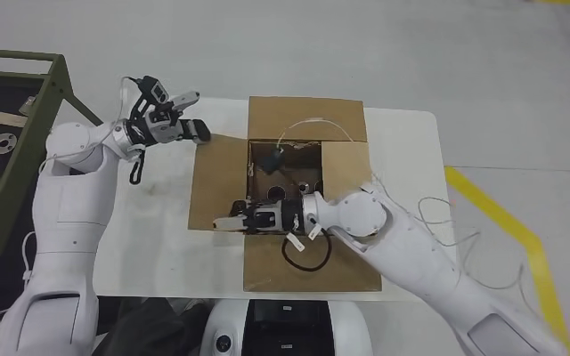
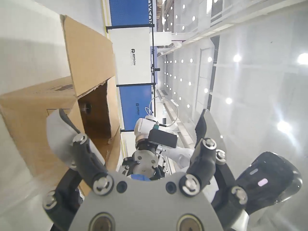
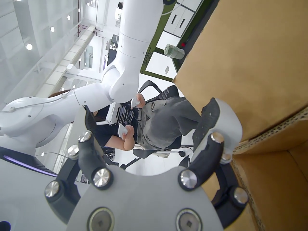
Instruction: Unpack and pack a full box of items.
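Just beside your right gripper, spread wide and empty, sits a side flap of the cardboard box. Your left gripper, likewise agape and empty, hangs at that flap's far corner; press the flap outward before reaching inside.

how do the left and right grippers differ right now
The left gripper sits off the box, by the far corner of its left flap; the right gripper lies over that flap's near corner. The left one points toward the box, the right one outward. Both are open and empty.
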